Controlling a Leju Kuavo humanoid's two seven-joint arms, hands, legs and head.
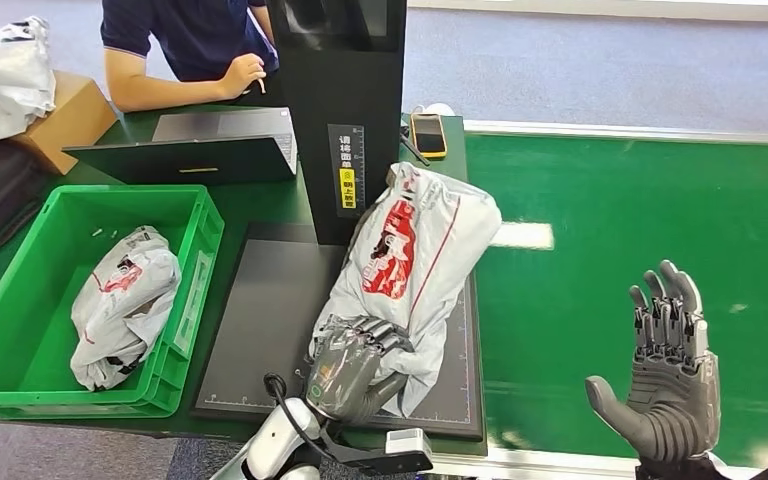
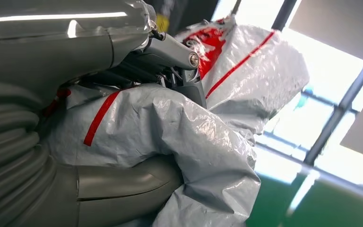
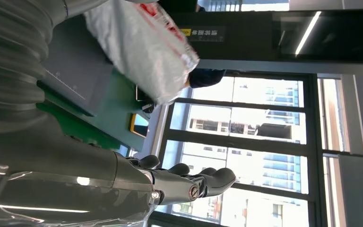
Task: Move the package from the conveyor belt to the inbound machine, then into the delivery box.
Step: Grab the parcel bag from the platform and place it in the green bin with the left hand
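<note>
I have the package (image 1: 415,255), a grey poly mailer with a big red print, held up above the dark platform (image 1: 260,330) of the inbound machine (image 1: 345,110), in front of its black upright column. My left hand (image 1: 355,365) grips the near end of it: in the left wrist view the thumb sits under a fold of the plastic while the fingers (image 2: 170,52) press in from the other side, so the bag is bunched between them. I judge it is held like this so it can be carried.

My right hand (image 1: 670,375) hovers over the green conveyor belt (image 1: 640,230), well apart from the package, palm open, fingers straight and spread, holding nothing. It looks parked out of the way, I reckon.

The green delivery box (image 1: 20,340) stands just beside the platform on my left, already holding another grey and red mailer (image 1: 120,300). That's where this one should go next.

For writing: the red print on the package is too crumpled to read. The column carries a vertical strip label (image 1: 346,165) with Chinese characters and a yellow tag; I can't make them out with confidence. Behind the machine lie a phone in a yellow case (image 1: 427,133) and a laptop (image 1: 200,145), with a person's hand (image 1: 240,75) by it.
</note>
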